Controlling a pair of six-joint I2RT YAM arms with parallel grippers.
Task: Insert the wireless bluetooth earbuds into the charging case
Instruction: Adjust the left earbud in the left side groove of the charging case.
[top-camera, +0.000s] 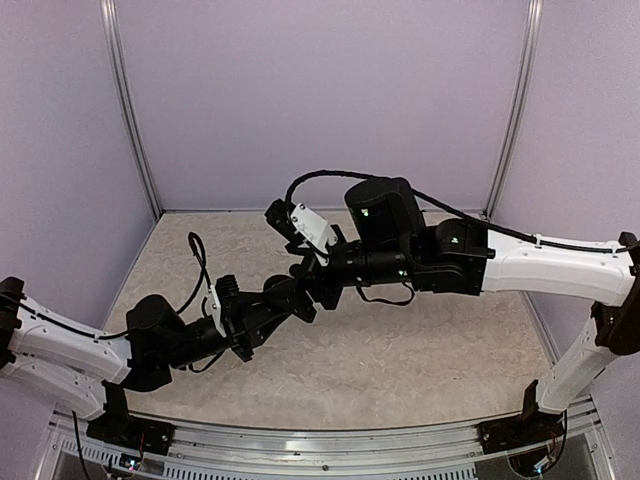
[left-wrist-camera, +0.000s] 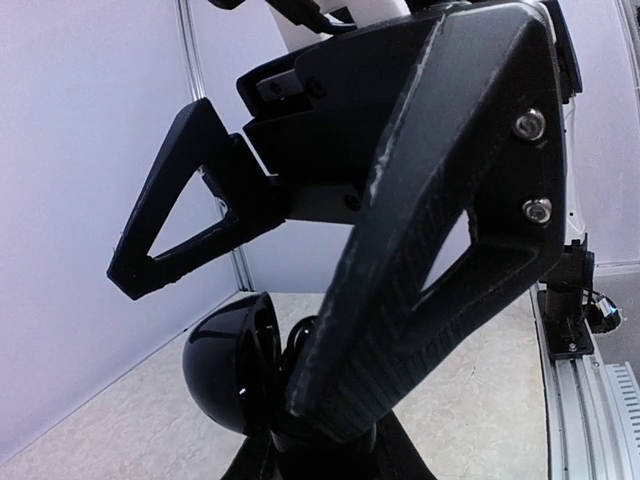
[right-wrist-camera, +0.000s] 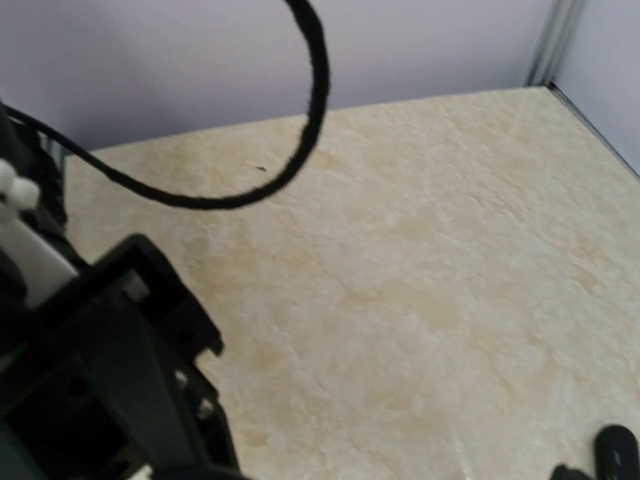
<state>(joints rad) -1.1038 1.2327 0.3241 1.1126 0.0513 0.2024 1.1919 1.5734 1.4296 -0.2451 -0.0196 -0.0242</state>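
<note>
The charging case (left-wrist-camera: 222, 362) is glossy black with its lid swung open to the left. My left gripper (left-wrist-camera: 310, 455) is shut on its base from below. My right gripper (top-camera: 318, 280) is open, and its wide-spread fingers (left-wrist-camera: 430, 250) fill the left wrist view. The nearer finger's tip rests on the open mouth of the case and the other finger stands apart to the left. In the top view both grippers meet above the table's middle, with my left gripper (top-camera: 290, 300) just below the right. The earbuds are hidden; the finger covers the inside of the case.
The mottled beige table (top-camera: 400, 350) is ringed by lilac walls with metal corner posts (top-camera: 135, 120). A black cable (right-wrist-camera: 300, 150) loops across the right wrist view. Two small dark shapes (right-wrist-camera: 617, 450) sit at that view's bottom right corner; I cannot tell what they are.
</note>
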